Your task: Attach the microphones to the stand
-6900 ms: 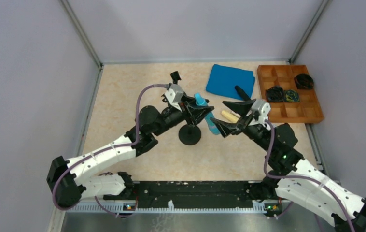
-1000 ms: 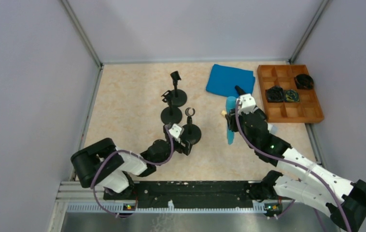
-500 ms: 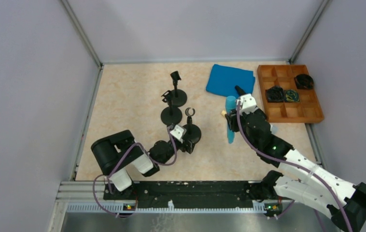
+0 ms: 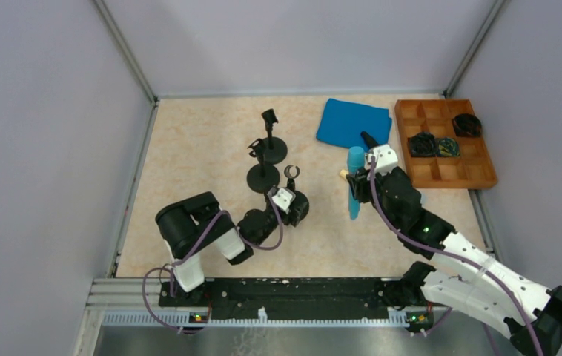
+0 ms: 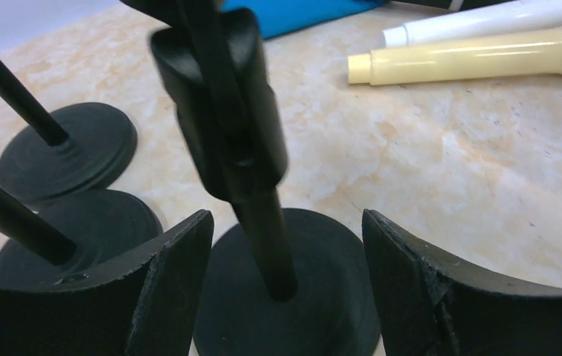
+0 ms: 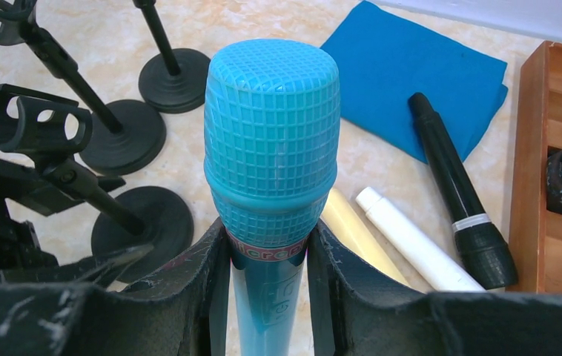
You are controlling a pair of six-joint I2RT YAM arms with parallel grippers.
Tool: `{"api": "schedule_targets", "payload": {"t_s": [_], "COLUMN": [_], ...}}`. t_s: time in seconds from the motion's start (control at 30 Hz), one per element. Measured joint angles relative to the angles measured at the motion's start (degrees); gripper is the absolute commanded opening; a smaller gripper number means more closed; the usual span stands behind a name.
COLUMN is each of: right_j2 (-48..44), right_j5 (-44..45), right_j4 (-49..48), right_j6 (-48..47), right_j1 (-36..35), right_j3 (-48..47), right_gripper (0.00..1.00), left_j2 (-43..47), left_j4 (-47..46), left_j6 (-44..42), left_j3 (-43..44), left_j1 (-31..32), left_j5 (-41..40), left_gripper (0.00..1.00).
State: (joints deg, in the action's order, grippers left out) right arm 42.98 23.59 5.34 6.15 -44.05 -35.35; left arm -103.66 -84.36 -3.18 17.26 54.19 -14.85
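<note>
Three black stands are grouped mid-table. My left gripper is low at the nearest stand. In the left wrist view that gripper is open, its fingers on either side of the stand's post above the round base. My right gripper is shut on the light blue microphone, held head-up to the right of the stands. The cream microphone, the white one and the black one lie on the table behind it.
The two other stands are just behind the nearest one. A blue cloth lies at the back. To its right sits a wooden compartment tray holding dark items. Grey walls close off the left, back and right.
My left arm has moved down to the nearest stand and its jaws have opened wider. The right gripper with the blue microphone has moved lower and closed.
</note>
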Motion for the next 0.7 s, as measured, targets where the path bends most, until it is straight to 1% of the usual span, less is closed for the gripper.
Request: {"api": "schedule_targets", "payload": {"t_s": [0.1, 0.2, 0.3, 0.43, 0.53, 0.7], "right_j2": [-0.2, -0.2, -0.2, -0.2, -0.6, -1.6], "right_j5": [-0.4, -0.7, -0.8, -1.0, -1.1, -1.2], "right_j4": [0.2, 0.3, 0.3, 0.3, 0.5, 0.9], "right_j6": [0.0, 0.1, 0.2, 0.5, 0.7, 1.4], "right_j1": [0.0, 0.0, 0.0, 0.0, 0.0, 0.0], "right_j3": [0.0, 0.0, 0.0, 0.0, 0.0, 0.0], "right_gripper": [0.00, 0.00, 0.00, 0.00, 0.00, 0.00], "left_j2": [0.0, 0.0, 0.0, 0.0, 0.0, 0.0], "left_j4": [-0.3, -0.3, -0.4, -0.6, -0.6, -0.7], "left_j6": [-0.6, -1.0, -1.3, -1.4, -1.4, -1.5], "left_j3": [0.9, 1.4, 2.4, 3.8, 4.4, 5.3], "left_j1": [-1.5, -2.6, -3.0, -3.1, -3.1, -3.5], "left_j5": [0.3, 0.6, 1.4, 3.8, 5.7, 7.0], "left_gripper": [0.75, 0.68, 0.64, 0.62, 0.59, 0.49]}}
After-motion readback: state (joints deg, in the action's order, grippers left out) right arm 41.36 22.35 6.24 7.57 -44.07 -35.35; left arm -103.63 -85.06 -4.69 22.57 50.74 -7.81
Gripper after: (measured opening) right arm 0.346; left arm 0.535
